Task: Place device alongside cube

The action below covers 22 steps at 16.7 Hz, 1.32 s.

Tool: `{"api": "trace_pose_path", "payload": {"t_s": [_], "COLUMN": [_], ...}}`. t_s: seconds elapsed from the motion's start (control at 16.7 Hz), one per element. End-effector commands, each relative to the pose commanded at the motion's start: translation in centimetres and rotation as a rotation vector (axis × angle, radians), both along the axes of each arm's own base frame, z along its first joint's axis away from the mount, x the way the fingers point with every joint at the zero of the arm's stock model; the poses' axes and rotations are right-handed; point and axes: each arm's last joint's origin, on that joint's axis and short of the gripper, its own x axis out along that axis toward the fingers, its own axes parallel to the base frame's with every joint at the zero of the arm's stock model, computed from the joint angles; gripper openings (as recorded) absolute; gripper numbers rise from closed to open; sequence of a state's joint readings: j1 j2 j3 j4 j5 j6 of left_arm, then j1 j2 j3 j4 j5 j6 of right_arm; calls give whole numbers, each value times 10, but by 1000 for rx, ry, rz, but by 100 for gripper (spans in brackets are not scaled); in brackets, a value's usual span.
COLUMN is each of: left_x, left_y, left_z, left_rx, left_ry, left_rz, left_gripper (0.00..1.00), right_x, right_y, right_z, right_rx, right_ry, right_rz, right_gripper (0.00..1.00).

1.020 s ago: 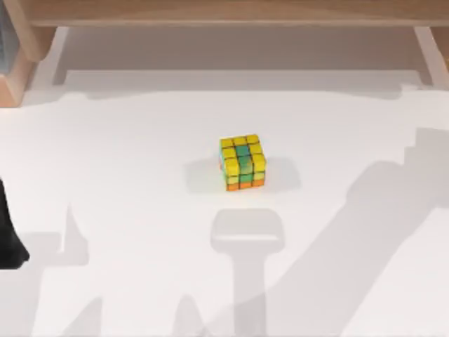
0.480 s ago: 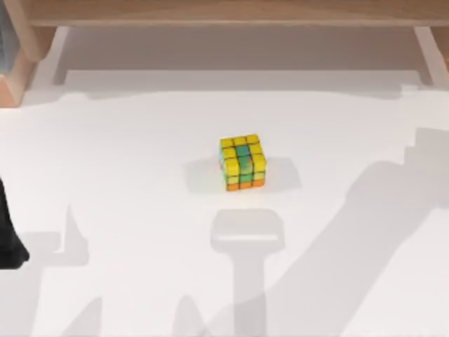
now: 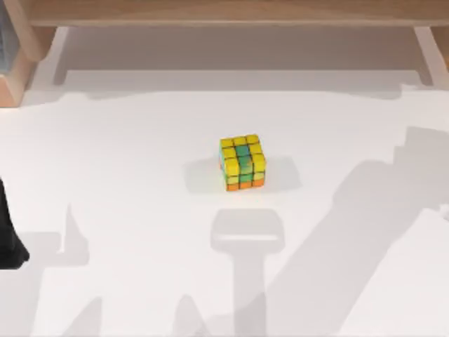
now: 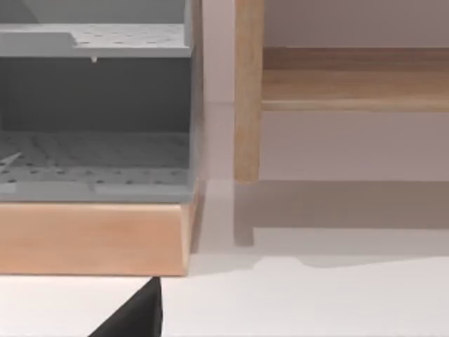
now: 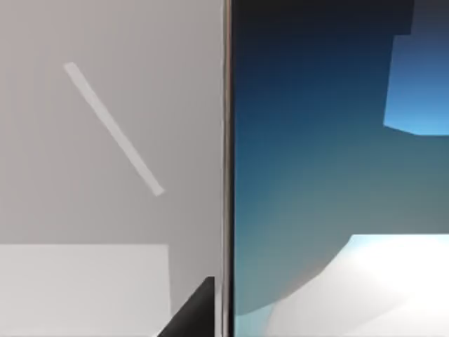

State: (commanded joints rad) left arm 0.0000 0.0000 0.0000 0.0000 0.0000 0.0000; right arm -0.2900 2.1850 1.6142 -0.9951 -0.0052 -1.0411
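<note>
on the top view the cube (image 3: 243,163) sits near the middle of the white bench (image 3: 126,140), alone, its yellow, green and orange tiles facing up and toward me. the device (image 5: 337,175) fills much of my right wrist view: a glossy blue-grey screen with a thin pale edge running straight up the picture, very close under that camera, with bench beside it. so i judge the device lies off to the right side, under my right arm, and the cube lies away from it toward the centre; the right arm is clearly the nearer one for the pick. the device's long axis seems to run along that pale edge, though i cannot see either end to be sure. a dark sliver at the base of that view may be part of the right claw, but i cannot tell whether it is apart or together. my left arm sits parked at the left edge of the bench, its claw state also beyond telling. no brand, label or writing is readable anywhere.
</note>
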Motion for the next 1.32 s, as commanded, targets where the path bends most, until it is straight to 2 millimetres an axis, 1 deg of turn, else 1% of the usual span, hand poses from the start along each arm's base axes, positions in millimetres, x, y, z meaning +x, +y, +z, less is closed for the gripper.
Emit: {"api": "trace_pose_path", "payload": {"t_s": [0.24, 0.3, 0.42, 0.54, 0.66, 0.84, 1.08, 1.32], "left_x": [0, 0, 0, 0, 0, 0, 0, 0], "left_y": [0, 0, 0, 0, 0, 0, 0, 0], "left_z": [0, 0, 0, 0, 0, 0, 0, 0], "left_rx": [0, 0, 0, 0, 0, 0, 0, 0], "left_ry": [0, 0, 0, 0, 0, 0, 0, 0], "left_rz": [0, 0, 0, 0, 0, 0, 0, 0], "left_gripper": [100, 100, 100, 100, 100, 100, 100, 100], "right_x": [0, 1, 6, 12, 17, 25, 30, 28], "right_y": [0, 1, 6, 16, 32, 62, 109, 157], "right_z": [-2, 3, 20, 33, 41, 44, 38, 27], "right_rx": [1, -3, -15, -18, -11, 12, 42, 45], "right_ry": [5, -11, -61, -98, -117, -108, -47, 46], "right_rz": [-1, -4, -15, -34, -56, -102, -189, -300], "right_gripper": [0, 0, 0, 0, 0, 0, 0, 0]}}
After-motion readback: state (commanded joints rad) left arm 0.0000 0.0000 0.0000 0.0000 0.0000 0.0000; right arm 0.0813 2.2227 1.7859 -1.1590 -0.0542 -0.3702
